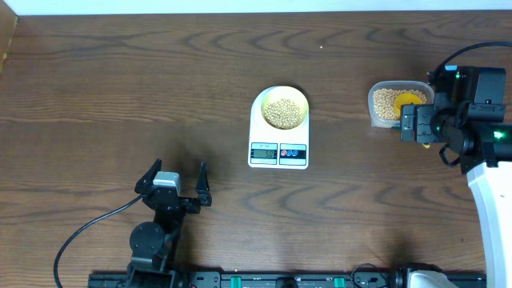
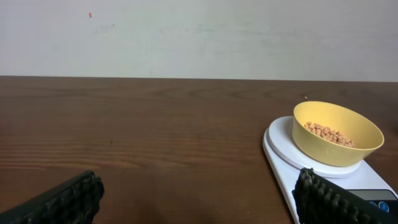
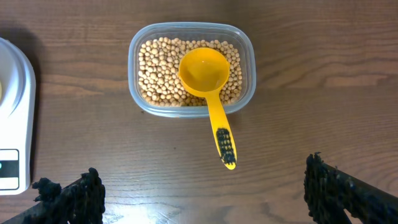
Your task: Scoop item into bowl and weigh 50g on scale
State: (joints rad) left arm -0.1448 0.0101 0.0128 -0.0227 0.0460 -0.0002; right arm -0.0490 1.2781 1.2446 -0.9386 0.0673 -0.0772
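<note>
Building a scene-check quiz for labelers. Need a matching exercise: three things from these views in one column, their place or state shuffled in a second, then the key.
Things:
1. small round pale yellow bowl
2. bright yellow long-handled plastic scoop
3. left hand

Places or states:
A. open, holding nothing
B. on the white rounded-rectangular digital scale, beige beans inside
C. cup lying in the clear plastic tub of beans, handle sticking out over its rim

Pairs: 1-B, 2-C, 3-A
</note>
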